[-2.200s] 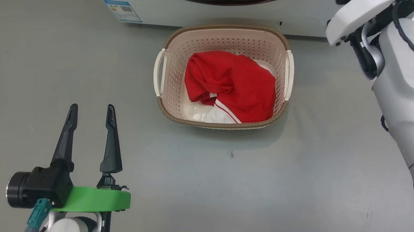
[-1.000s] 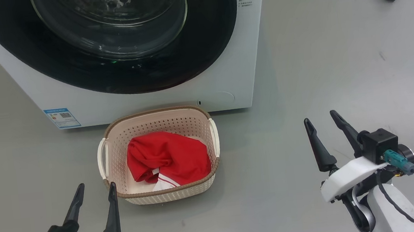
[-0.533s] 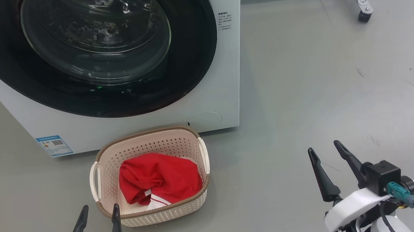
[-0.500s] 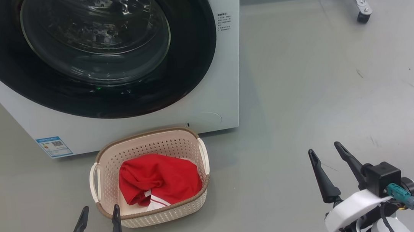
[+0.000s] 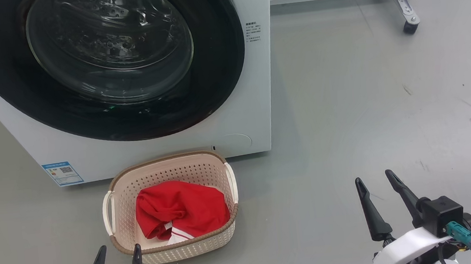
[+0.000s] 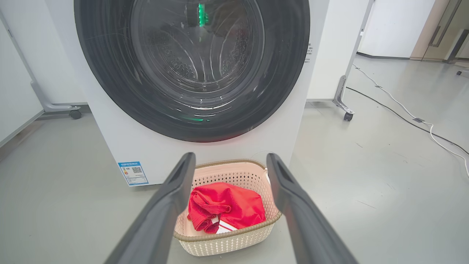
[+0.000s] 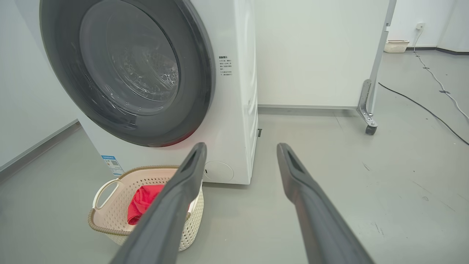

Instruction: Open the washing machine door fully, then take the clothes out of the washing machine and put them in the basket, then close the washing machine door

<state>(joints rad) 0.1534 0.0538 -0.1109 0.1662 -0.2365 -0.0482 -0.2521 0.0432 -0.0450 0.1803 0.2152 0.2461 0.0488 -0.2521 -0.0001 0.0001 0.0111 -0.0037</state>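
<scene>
- The big white washing machine (image 5: 256,81) is showing its round black-rimmed glass door (image 5: 105,62) shut, perhaps unlatched.
- The cream perforated plastic basket (image 5: 164,159), holding the red white-trimmed garment (image 5: 182,205), is sitting just before the machine; turning risks knocking it.
- Our left gripper (image 5: 118,248) and right gripper (image 5: 373,175) are hanging spread, empty.

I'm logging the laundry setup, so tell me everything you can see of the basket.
The basket is small, rectangular cream plastic with perforated walls, a brown woven-look rim and two white side handles. It stands upright on the grey floor, close in front of the washing machine. The crumpled red clothes lie inside it.
</scene>
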